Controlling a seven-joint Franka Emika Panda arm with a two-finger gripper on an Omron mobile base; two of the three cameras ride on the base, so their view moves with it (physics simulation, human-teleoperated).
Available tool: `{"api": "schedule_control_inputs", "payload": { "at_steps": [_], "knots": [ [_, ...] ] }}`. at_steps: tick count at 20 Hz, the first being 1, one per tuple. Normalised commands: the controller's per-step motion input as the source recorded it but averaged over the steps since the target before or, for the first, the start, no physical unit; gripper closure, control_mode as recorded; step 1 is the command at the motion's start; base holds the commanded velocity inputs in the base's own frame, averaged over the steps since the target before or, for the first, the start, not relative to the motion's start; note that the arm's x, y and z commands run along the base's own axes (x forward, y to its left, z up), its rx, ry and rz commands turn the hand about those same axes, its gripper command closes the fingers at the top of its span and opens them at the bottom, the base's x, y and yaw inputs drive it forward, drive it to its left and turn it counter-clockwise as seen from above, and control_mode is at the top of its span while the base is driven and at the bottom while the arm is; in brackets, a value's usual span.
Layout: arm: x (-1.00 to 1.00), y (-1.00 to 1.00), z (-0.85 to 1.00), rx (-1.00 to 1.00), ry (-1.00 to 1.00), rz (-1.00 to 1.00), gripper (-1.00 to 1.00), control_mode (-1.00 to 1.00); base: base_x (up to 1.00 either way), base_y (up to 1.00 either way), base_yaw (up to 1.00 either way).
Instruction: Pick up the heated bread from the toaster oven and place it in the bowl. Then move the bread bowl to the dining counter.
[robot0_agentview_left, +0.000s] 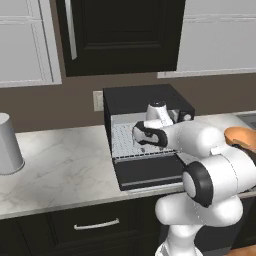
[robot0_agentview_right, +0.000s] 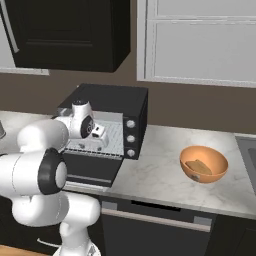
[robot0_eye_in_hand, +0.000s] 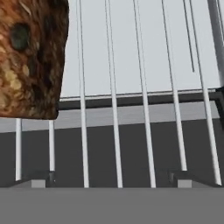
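The black toaster oven (robot0_agentview_left: 145, 97) stands on the wall worktop with its door (robot0_agentview_left: 150, 172) dropped open and its wire rack (robot0_eye_in_hand: 144, 100) showing. The dark-brown mottled bread (robot0_eye_in_hand: 30, 57) stands on the rack at the upper left of the hand view, left of the line between my fingertips. My gripper (robot0_eye_in_hand: 111, 181) hangs low over the rack inside the oven mouth, open, with nothing between its widely spread tips. My hand (robot0_agentview_right: 94, 131) covers the rack's middle part. The orange-brown bowl (robot0_agentview_right: 203, 164) sits on the worktop right of the oven, with a flat tan piece (robot0_agentview_right: 198, 166) inside.
A grey canister (robot0_agentview_left: 7, 145) stands at the worktop's far left. A sink edge (robot0_agentview_right: 247, 147) lies right of the bowl. Three knobs (robot0_agentview_right: 131, 137) line the oven's right side. Dark and white upper cabinets hang above, and my own elbow (robot0_agentview_left: 210, 180) bulks in front of the door.
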Motion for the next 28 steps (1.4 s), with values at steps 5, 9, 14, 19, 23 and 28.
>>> {"api": "schedule_control_inputs", "payload": {
  "at_steps": [5,9,14,19,23,28],
  "knots": [
    [-1.00,-0.10,-0.62,-0.09,0.12,0.00,-1.00,-1.00,0.00,0.00,0.00],
    [-1.00,0.00,-0.38,-0.03,0.07,0.00,-1.00,-1.00,0.00,0.00,0.00],
    [-0.82,0.01,0.53,0.15,-0.15,0.00,-1.00,-1.00,0.00,0.00,0.00],
    [0.00,0.49,0.94,0.11,-0.30,0.00,-1.00,-1.00,0.00,0.00,0.00],
    [0.28,0.53,0.28,0.01,-0.23,0.00,-1.00,-1.00,0.00,0.00,0.00],
    [0.53,-0.02,-0.12,-0.06,-0.07,0.00,-1.00,-1.00,0.00,0.00,0.00]
  ]
}}
